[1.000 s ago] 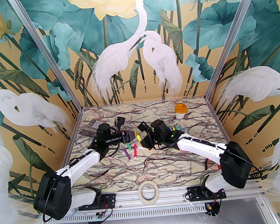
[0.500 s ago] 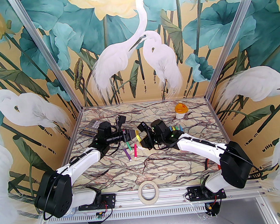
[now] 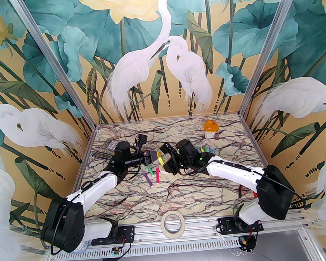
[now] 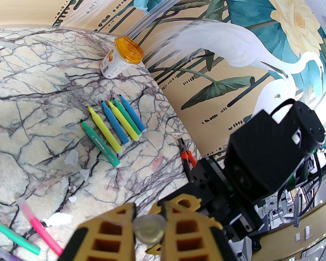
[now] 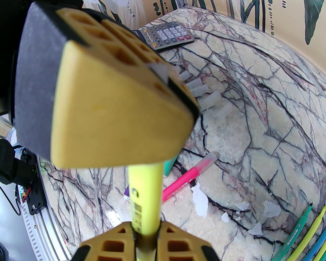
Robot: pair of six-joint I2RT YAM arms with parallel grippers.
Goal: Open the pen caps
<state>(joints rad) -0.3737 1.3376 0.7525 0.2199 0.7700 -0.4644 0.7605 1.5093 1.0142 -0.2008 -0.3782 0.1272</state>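
1. Yellow plastic marks the slim marker pen (image 5: 146,193) now in hand: it is clamped by the right gripper (image 5: 145,229) above the middle of the marble-patterned worktop (image 3: 184,190).
2. Its small clear plastic cap (image 4: 149,228) is pinched end-on by the closed left gripper (image 4: 149,219), so the uncapping is judged to be at the point of the pull.
3. A straight pull apart along the pen's axis is called for next, with both grips firm; a slanted pull could let the smooth cap slip.
4. A row of uncapped pens (image 4: 114,125) is laid to the right, and loose clear caps (image 5: 203,94) lie beside the grey calculator (image 5: 168,35) at the far left. A capped pink pen (image 5: 188,175) lies near the middle.
5. The join of cap and pen is hidden behind the left gripper, so whether it has loosened cannot be told. A green pen (image 4: 20,240) is cut off at the left wrist view's corner.
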